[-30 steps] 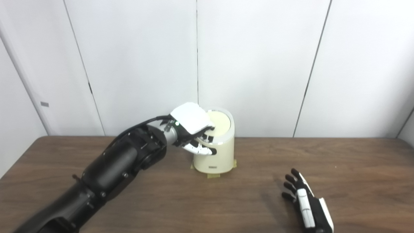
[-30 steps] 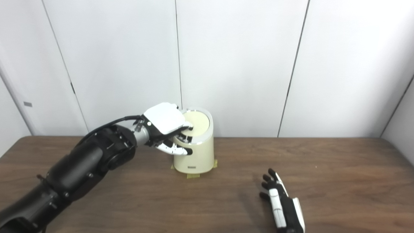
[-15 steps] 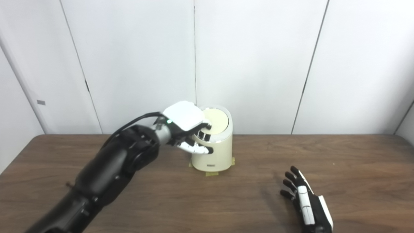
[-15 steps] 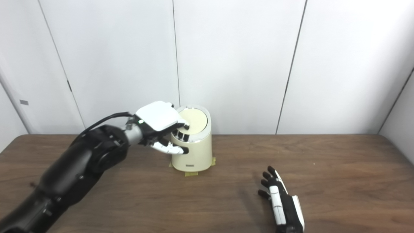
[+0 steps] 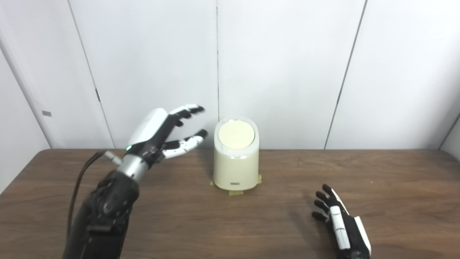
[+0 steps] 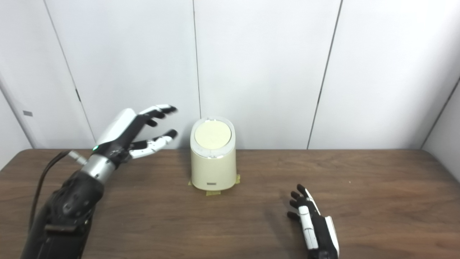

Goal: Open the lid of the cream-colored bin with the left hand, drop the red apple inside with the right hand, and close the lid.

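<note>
We've got a dark wood-grain bench (image 5: 377, 172) running the full width of the shot. A few bits of yellowish tape (image 5: 236, 193) are stuck flat on it around the middle, poking out toward us and to the sides. Behind it we see a wall (image 5: 287, 72) of plain white panels with thin dark seams, plus a small grey tag (image 5: 46, 113) on the far left panel.
</note>
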